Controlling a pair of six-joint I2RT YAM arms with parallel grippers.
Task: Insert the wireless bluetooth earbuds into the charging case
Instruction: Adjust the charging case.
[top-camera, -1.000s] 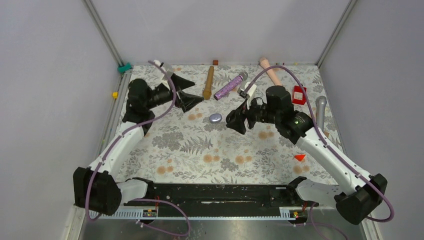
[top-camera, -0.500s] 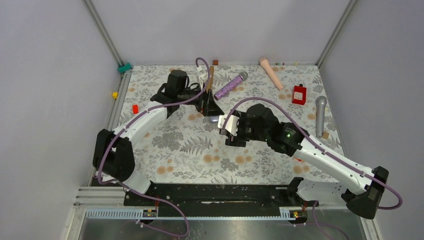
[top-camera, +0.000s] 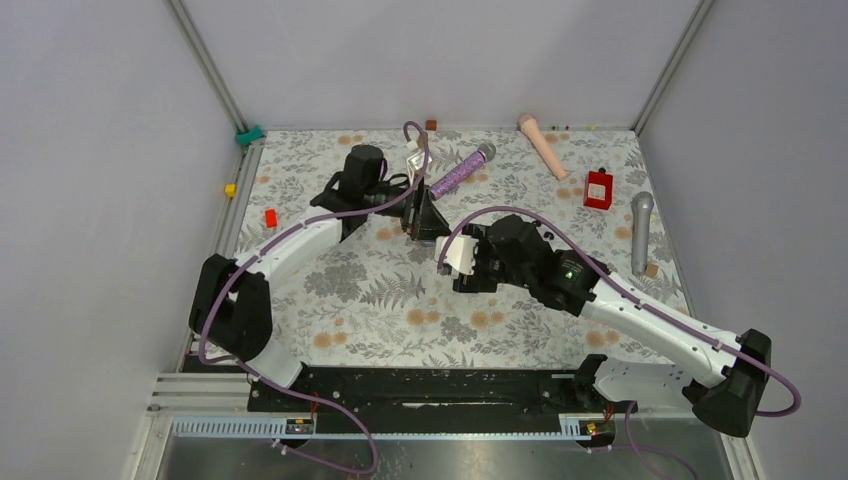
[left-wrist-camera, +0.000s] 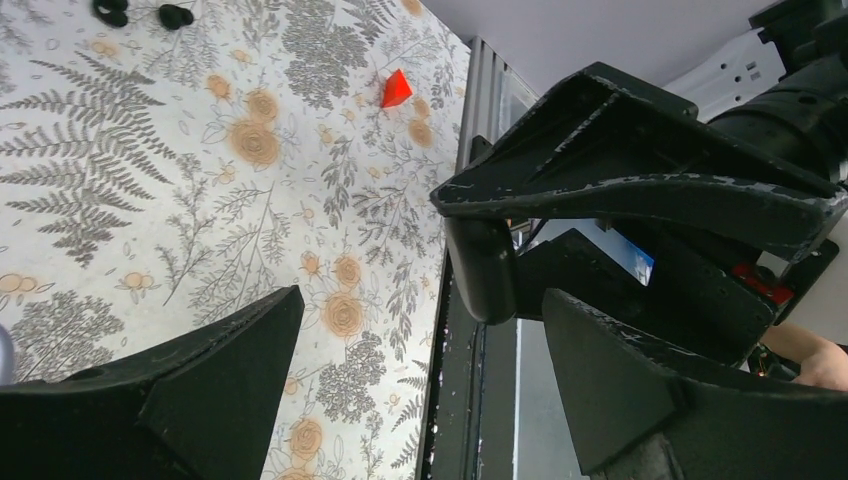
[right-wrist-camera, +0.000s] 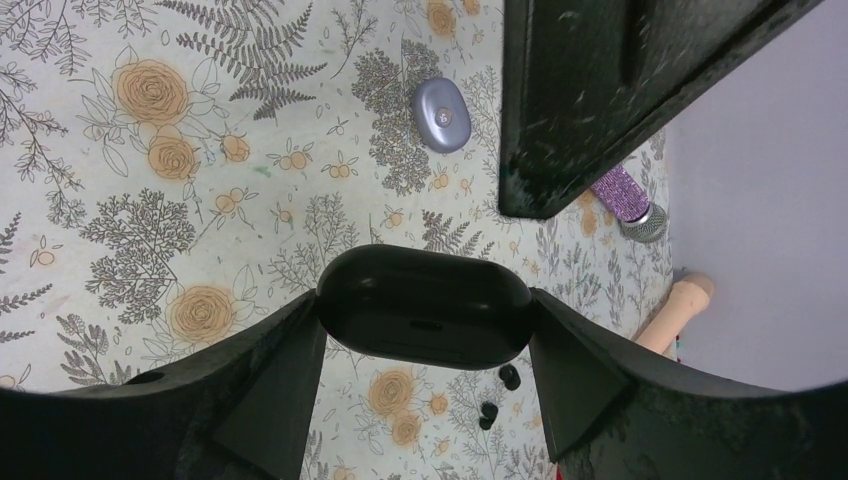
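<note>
A black charging case (right-wrist-camera: 423, 320) is held by its two ends, above the mat, in my right gripper (right-wrist-camera: 425, 312), which is shut on it. Two black earbuds (right-wrist-camera: 509, 376) lie loose on the floral mat just beyond the case; the left wrist view shows the earbuds (left-wrist-camera: 175, 15) far off at its top edge. My left gripper (left-wrist-camera: 420, 300) is open with nothing between its fingers and hangs close to the case (left-wrist-camera: 480, 265). In the top view the left gripper (top-camera: 425, 215) sits just behind the right gripper (top-camera: 462, 265) at mid-table.
A closed lilac case (right-wrist-camera: 441, 113) lies on the mat near the left gripper. A purple glitter microphone (top-camera: 462, 170), a peach one (top-camera: 541, 144), a grey one (top-camera: 640, 230) and a red box (top-camera: 598, 188) lie towards the back right. A red wedge (left-wrist-camera: 396, 88) lies by the table's near right edge.
My left arm has swung from the back left to the middle of the table, its jaws narrowing a little. The right arm has turned nearly in place with the black case.
</note>
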